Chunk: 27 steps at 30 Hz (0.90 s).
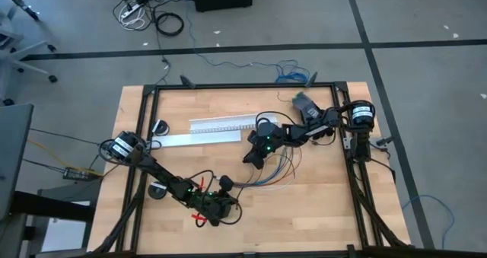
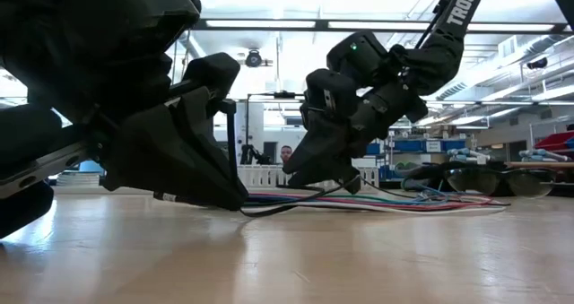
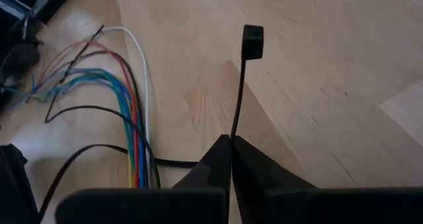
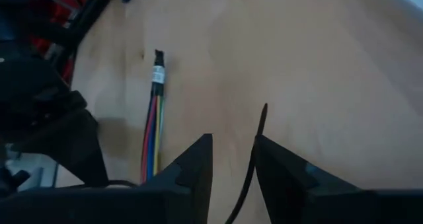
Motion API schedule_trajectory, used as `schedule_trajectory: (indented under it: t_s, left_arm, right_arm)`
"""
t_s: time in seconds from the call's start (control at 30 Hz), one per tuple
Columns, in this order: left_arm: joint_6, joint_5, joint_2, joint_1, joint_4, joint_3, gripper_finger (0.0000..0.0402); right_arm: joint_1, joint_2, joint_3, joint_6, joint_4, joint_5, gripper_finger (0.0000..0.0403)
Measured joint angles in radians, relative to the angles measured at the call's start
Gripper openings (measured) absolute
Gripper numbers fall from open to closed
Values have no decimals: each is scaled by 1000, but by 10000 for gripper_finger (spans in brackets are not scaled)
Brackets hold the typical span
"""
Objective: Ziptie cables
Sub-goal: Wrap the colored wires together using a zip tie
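Ziptie point(image 3: 237, 102), thin straight black strip with square head, clamped upright by left gripper point(image 3: 230, 145) above pale wood table point(image 3: 317, 65), cables point(image 3: 132, 128), thin glossy multicoloured strands, laid beside it, right gripper point(image 4: 232, 148) parted, grasp undetermined.

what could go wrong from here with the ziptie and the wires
The left gripper pinches the ziptie only near one end, so the long free strip could swing or slip out. The right gripper stands open around a thin black strand rather than the cables, so closing now might miss the bundle. The cables fan apart on the table, and stray wires could be left outside the loop.
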Motion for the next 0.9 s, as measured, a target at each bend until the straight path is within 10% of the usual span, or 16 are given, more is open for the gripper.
schedule_trajectory:
  t_s: [0.9]
  left_arm:
    - [-130,22,2,37,-26,-5,0]
  right_arm:
    - [26,-3,0,28,57,-27,109]
